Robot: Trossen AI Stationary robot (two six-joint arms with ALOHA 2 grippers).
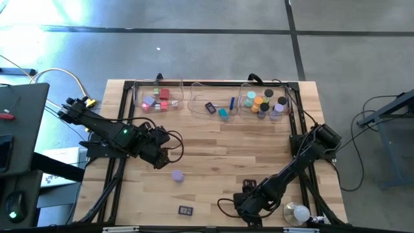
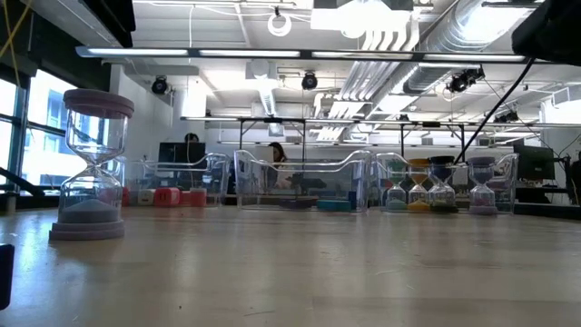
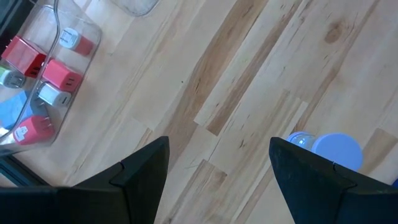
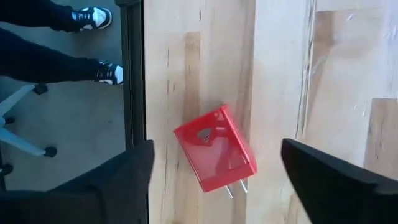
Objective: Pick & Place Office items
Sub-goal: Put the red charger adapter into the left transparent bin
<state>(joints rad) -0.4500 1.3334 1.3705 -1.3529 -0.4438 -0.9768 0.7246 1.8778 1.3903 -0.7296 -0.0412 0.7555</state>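
Here, in the high view, you see three clear plastic trays (image 1: pixel 204 85) along the top edge of the wooden table (image 1: pixel 213 142): red and pink blocks (image 1: pixel 158 98) in the left one, a blue stick (image 1: pixel 232 102) in the middle, round-capped hourglasses (image 1: pixel 264 102) in the right. The left gripper (image 1: pixel 169 150) sits left of centre, just above a lavender hourglass (image 1: pixel 177 175). The right gripper (image 1: pixel 246 212) is low at the bottom edge, right of centre, beside a white bulb-like object (image 1: pixel 299 213). A small dark item (image 1: pixel 185 210) lies at the lower middle.

In the low view, the lavender hourglass (image 2: pixel 92 163) stands upright at the left, glassy with pale sand; the trays (image 2: pixel 304 182) line the far edge.

In the left wrist view, the left gripper (image 3: pixel 217 171) has its fingers spread and empty over bare planks; the hourglass cap (image 3: pixel 334 151) peeks out beside the right-hand finger, and red plug-like blocks (image 3: pixel 59 74) fill a tray at upper left.

In the right wrist view, the right gripper (image 4: pixel 214 180) stands wide apart, grasping nothing I can see; a glossy red charger block (image 4: pixel 214 149) with two metal prongs lies tilted between the fingers near the table's dark rail (image 4: pixel 132 74). You look to be at the pick step: next, lower and centre the fingers on the block's flat sides before closing.
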